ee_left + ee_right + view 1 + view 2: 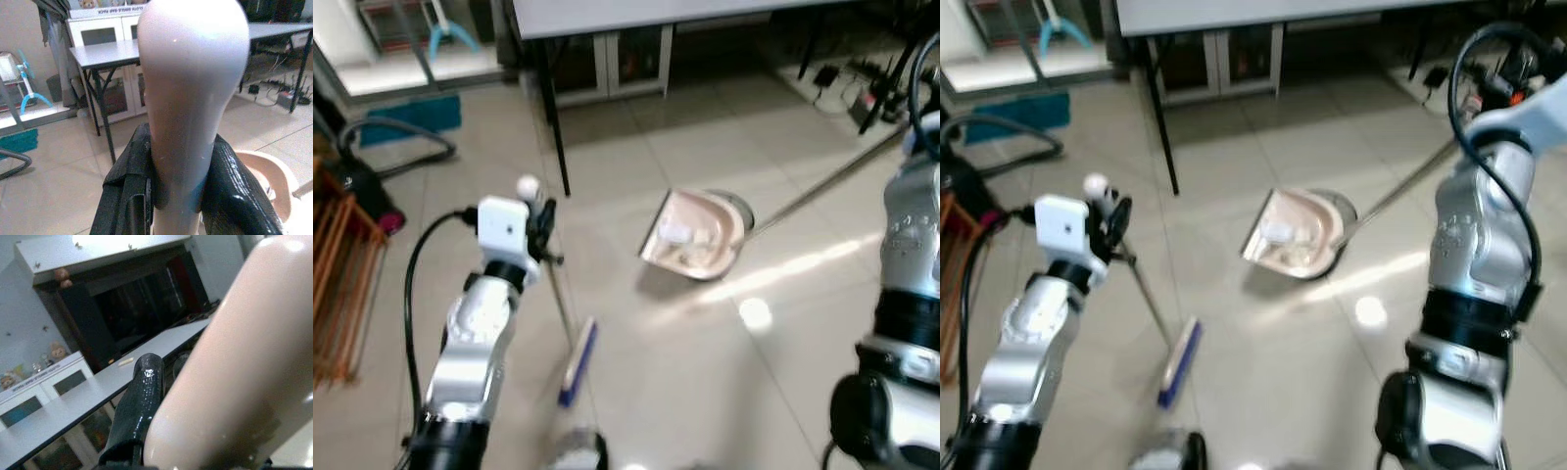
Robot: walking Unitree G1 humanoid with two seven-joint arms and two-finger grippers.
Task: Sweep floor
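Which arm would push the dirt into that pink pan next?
Probably the left. Its left gripper is shut on the broom handle, with the broom head on the floor short of the dustpan, which the right arm steadies.

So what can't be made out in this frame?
- Right gripper: right wrist view, the beige handle covers one finger.
- Dustpan contents: eye views, too blurred to identify.
- Broom bristles: left eye view, blurred.
- Left gripper: left wrist view, the broom grip hides the floor ahead.
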